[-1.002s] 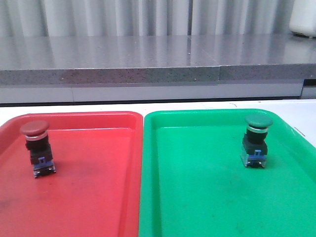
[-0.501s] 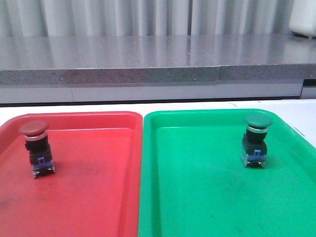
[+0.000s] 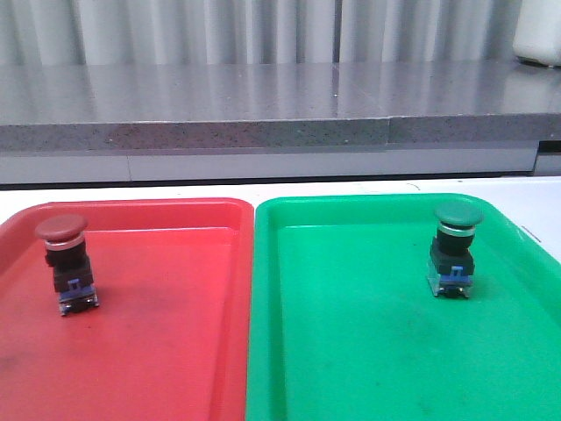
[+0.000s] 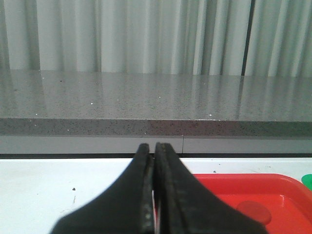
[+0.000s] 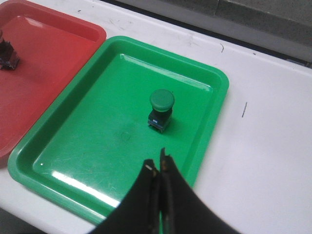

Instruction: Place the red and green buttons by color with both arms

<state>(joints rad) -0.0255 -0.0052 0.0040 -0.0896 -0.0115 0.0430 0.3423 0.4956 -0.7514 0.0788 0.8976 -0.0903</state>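
Note:
The red button (image 3: 65, 262) stands upright on the red tray (image 3: 175, 351) at its far left. The green button (image 3: 455, 249) stands upright on the green tray (image 3: 351, 351) at its far right; it also shows in the right wrist view (image 5: 161, 109). My left gripper (image 4: 154, 146) is shut and empty, over the white table left of the red tray (image 4: 273, 190); the red cap (image 4: 254, 213) shows low at the right. My right gripper (image 5: 157, 163) is shut and empty, above the near part of the green tray (image 5: 97, 141), apart from the green button. Neither gripper shows in the front view.
The two trays lie side by side on a white table (image 5: 263, 146). A grey stone ledge (image 3: 263, 105) runs along the back with a curtain behind it. A white object (image 3: 539, 35) stands at the far right on the ledge.

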